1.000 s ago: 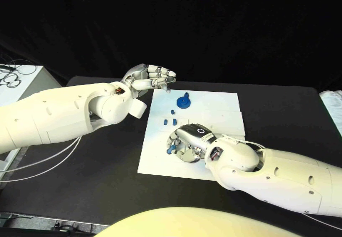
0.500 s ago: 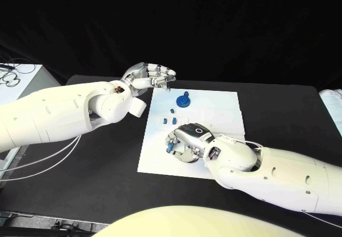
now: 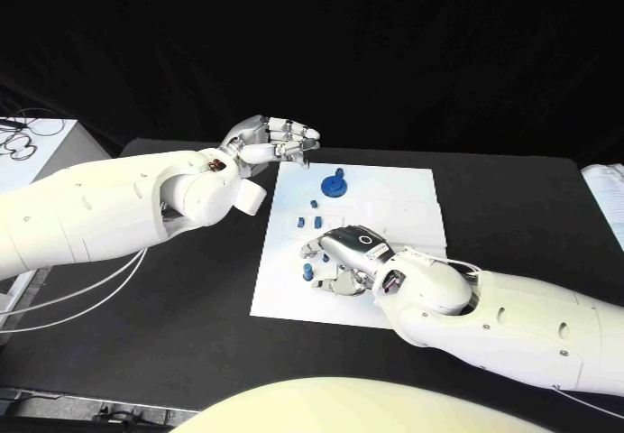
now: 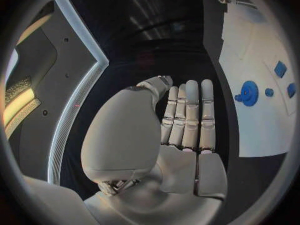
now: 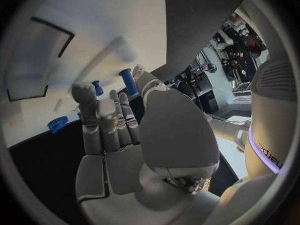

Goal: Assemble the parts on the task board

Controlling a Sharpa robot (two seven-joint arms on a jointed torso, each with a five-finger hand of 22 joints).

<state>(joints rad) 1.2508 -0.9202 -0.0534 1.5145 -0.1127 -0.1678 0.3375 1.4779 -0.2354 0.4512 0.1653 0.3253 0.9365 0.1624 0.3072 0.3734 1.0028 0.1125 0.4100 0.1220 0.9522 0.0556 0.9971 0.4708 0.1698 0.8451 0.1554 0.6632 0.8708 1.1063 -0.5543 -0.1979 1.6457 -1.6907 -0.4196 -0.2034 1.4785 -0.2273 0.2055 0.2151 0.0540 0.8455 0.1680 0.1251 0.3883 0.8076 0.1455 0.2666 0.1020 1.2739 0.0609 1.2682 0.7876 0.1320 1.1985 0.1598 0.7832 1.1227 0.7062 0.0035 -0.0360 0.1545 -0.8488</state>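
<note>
A white board (image 3: 390,194) lies mid-table. On its far part stands a blue gear (image 3: 335,186); small blue pegs (image 3: 309,220) lie nearer. The right hand (image 3: 341,263) hovers low over the board's near left, fingers loosely curled and opening, clear of a short blue peg (image 5: 128,81); they hold nothing. The left hand (image 3: 270,141) waits off the far left corner, fingers loosely bent, together, empty. The pegs look light, rigid and smooth, best pinched across their sides.
</note>
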